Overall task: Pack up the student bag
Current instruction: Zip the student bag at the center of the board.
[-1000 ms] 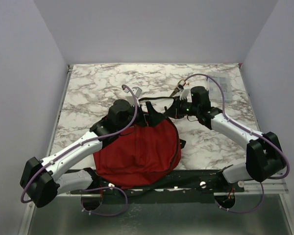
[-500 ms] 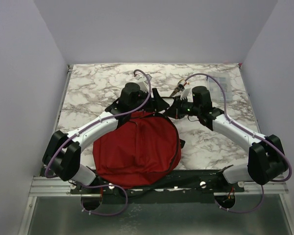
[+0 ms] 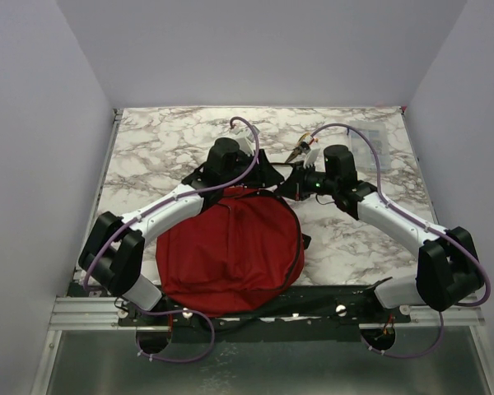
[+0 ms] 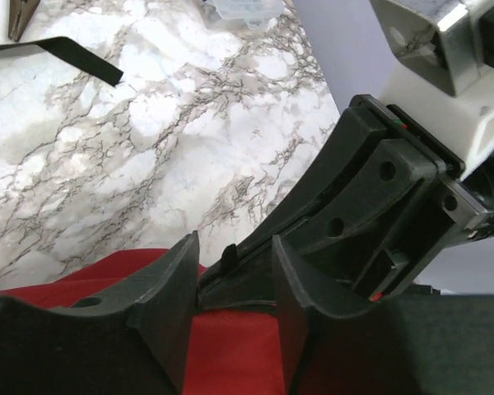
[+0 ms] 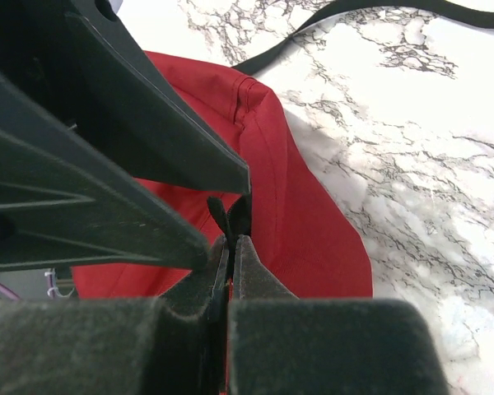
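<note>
Though the student bag [image 3: 230, 255] lies near-centre on the marble table [image 3: 148, 156], its far rim meets both claws. The right gripper [image 5: 229, 239] is pinched on a small black tab [image 5: 220, 212], and the left gripper [image 4: 235, 263] straddles it, jaws apart.

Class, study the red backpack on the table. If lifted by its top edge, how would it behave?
The student bag would probably sag and fold: its fabric lies creased and slumped. Its slack surface suggests little inside, so probably light. Spread wide on the table, it should drag, not roll.
</note>
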